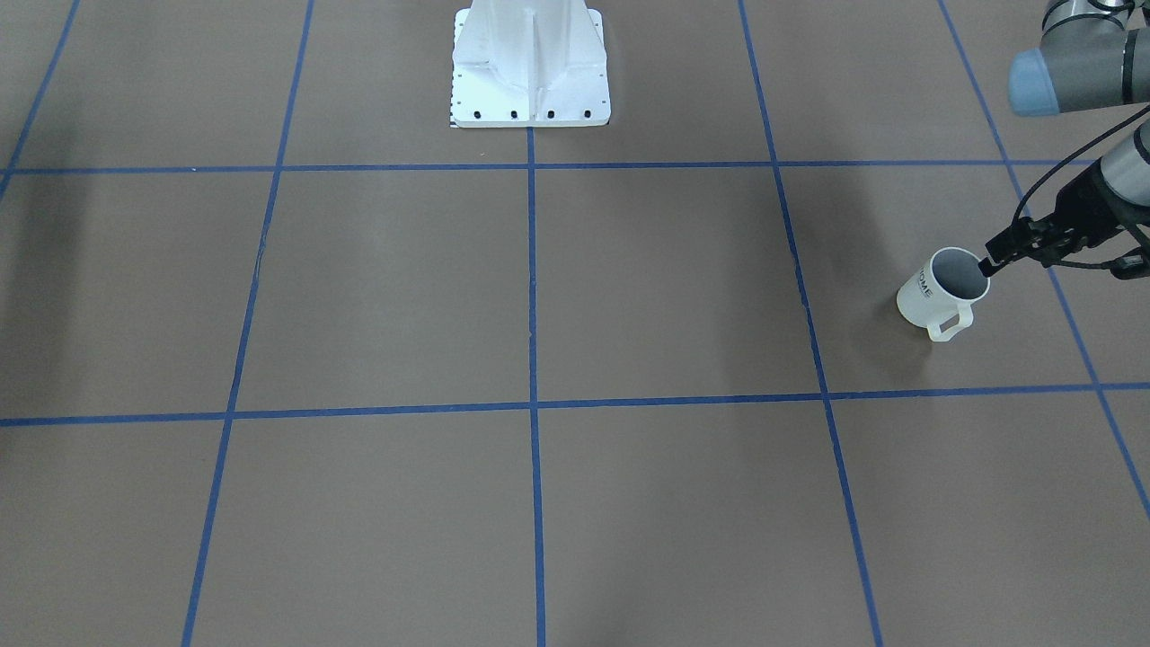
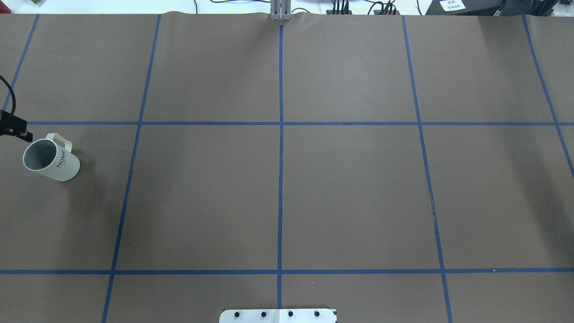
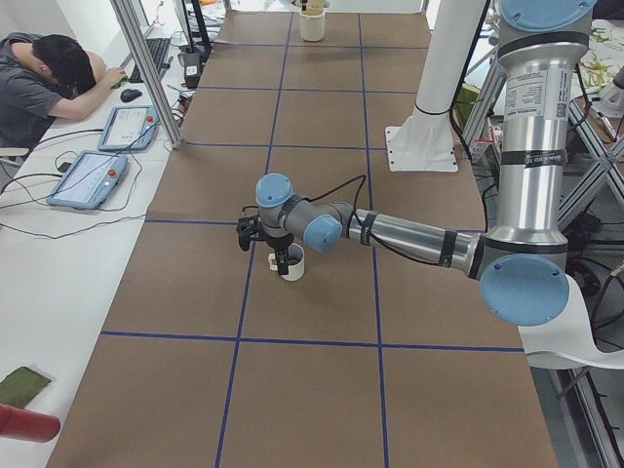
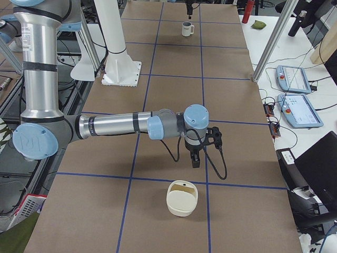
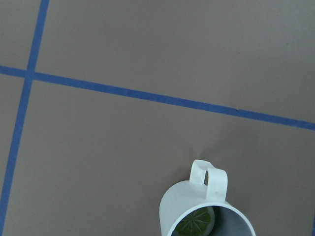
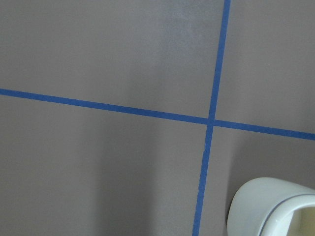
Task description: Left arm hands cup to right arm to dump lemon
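A brown table (image 2: 350,193) is marked into squares by blue tape (image 2: 280,179), and a cream container (image 4: 181,199) stands near one end. Beside it, a person (image 3: 44,83) leans over a white desk (image 3: 58,283) holding two tablets (image 3: 88,178), a red cylinder (image 3: 24,424) and a green cloth (image 3: 19,385).

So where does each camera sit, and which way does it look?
Front-facing: across the table, facing the robot's base; left arm at right.
Overhead: behind the robot, looking forward and down; left gripper at left edge.
Exterior left: table's left end, looking along it; left arm near.
Exterior right: opposite end; right arm near.
Left wrist: down on the cup and lemon; no body.
Right wrist: down on table and a cream container; no body.
Shared: front-facing and overhead both show the cup.
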{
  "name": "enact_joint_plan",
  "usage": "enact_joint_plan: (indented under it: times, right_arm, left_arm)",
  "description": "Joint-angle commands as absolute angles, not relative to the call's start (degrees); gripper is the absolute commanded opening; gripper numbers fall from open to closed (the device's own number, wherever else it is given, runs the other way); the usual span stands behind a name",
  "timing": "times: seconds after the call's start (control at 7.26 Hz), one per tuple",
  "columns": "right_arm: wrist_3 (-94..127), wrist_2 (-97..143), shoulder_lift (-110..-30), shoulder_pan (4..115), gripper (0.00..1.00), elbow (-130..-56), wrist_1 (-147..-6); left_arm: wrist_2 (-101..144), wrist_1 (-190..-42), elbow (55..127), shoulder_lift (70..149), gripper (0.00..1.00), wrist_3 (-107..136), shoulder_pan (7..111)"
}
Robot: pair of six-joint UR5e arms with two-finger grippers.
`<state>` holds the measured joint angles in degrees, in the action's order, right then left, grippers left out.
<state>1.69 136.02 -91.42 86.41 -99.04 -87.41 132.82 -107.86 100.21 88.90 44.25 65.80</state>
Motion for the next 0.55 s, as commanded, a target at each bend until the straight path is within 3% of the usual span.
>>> enact_joint_plan:
  times: [0.0, 0.41]
  right_arm:
    - [1.67, 136.23, -91.05, 85.87, 1.00, -99.05, -87.45]
    - [1.76, 137.19, -91.23, 85.78, 1.00, -98.79, -87.54]
  left_arm:
    - [132.72, -107.93, 99.32, 88.86, 1.00, 44.30, 63.82]
    - [131.93, -111.42, 95.12, 89.12, 1.00, 44.30, 62.58]
